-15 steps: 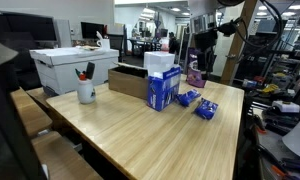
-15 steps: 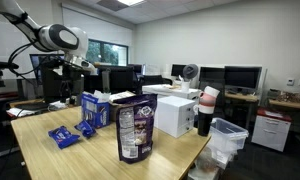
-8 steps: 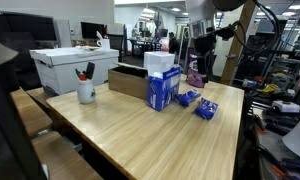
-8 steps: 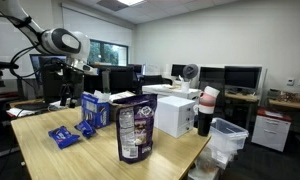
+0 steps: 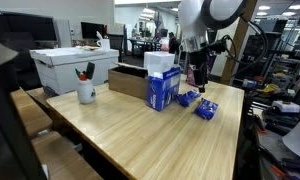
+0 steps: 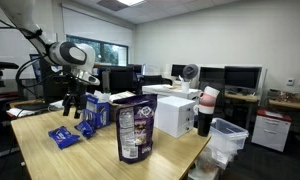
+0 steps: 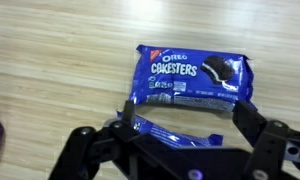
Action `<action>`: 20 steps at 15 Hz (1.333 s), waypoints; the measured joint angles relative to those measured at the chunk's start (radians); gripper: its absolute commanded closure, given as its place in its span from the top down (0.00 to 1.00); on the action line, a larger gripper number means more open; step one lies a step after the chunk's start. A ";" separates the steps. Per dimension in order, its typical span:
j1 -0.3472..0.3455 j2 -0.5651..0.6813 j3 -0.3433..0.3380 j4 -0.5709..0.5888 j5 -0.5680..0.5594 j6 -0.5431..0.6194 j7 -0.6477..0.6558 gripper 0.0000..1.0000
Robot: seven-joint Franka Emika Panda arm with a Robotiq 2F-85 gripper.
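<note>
Presently my gripper [image 7: 160, 140] hangs, jaws wide apart, over the table [image 7: 50, 50]; the Oreo Cakesters packet [image 7: 193, 78] lies flat at twelve o'clock, label up, within their span.

The claw [image 7: 183, 128] is hung over the tabletop [image 5: 140, 135]. In the wrist view, an Oreo Cakesters pack [image 7: 193, 80] is laid flat just ahead of the claw, and a second pack [image 7: 180, 131] is seen directly beneath it, between the jaws. In an exterior view, a carton [image 5: 162, 85] is stood just beside the claw, with a cardboard box [image 5: 128, 80] behind the carton. A pen cup [image 5: 86, 92] is placed well apart from the claw, before a file box [image 5: 73, 68]. A snack bag [image 6: 136, 128] is stood well apart from the claw.
</note>
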 measured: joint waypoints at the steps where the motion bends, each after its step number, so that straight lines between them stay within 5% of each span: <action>1: 0.000 0.009 -0.004 0.002 -0.013 0.010 0.001 1.00; 13: 0.004 0.019 -0.022 0.012 -0.075 0.085 0.024 1.00; 20: 0.004 0.018 -0.038 -0.055 -0.257 0.469 0.150 1.00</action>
